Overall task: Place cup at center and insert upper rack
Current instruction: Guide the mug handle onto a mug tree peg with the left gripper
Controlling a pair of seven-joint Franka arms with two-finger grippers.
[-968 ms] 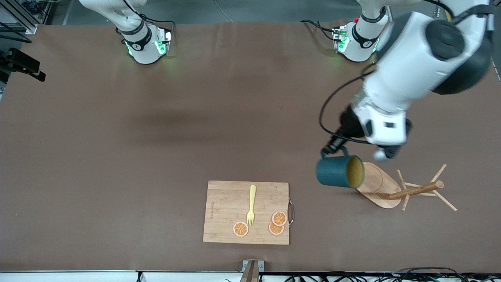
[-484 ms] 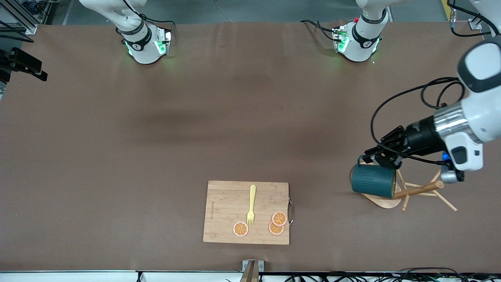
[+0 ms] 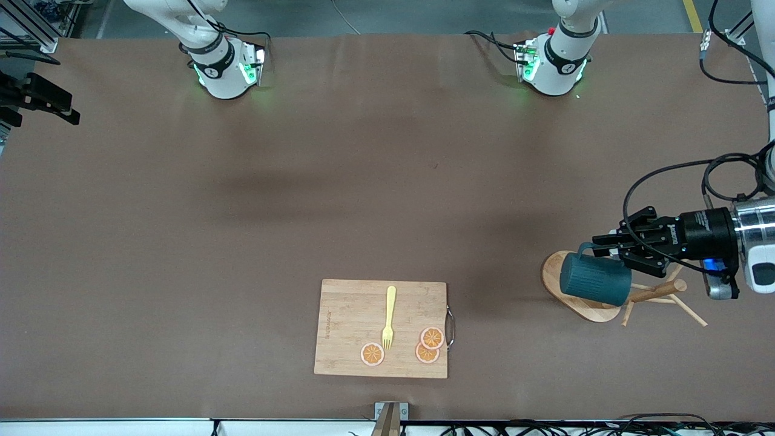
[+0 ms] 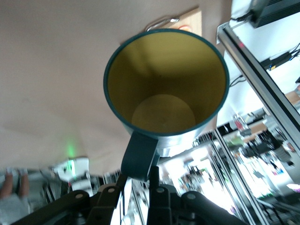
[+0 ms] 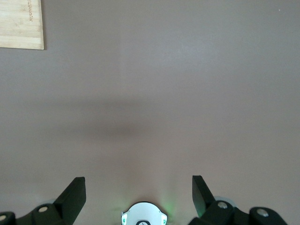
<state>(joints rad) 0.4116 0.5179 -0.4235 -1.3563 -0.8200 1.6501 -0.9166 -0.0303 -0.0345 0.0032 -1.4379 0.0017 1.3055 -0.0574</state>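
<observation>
Neither step is done. The left gripper [image 3: 605, 247] has its fingers clamped on the cup [image 3: 595, 282] handle, carrying it over the upright rack [image 3: 629, 293]. The right gripper [image 5: 138, 190] waits, fingers apart, above bare bench [image 3: 339, 181].

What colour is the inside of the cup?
Mustard yellow inside the cup, with a dark teal rim; the left wrist view shows it best.

I am counting 1 dark teal ribbed cup [image 3: 594, 282], 1 light wooden mug tree [image 3: 611, 297], 1 rectangular bamboo cutting board [image 3: 351, 327], 1 yellow fork [image 3: 389, 317] and 3 orange slices [image 3: 372, 353]. I am seeing 2 white robot arms.
</observation>
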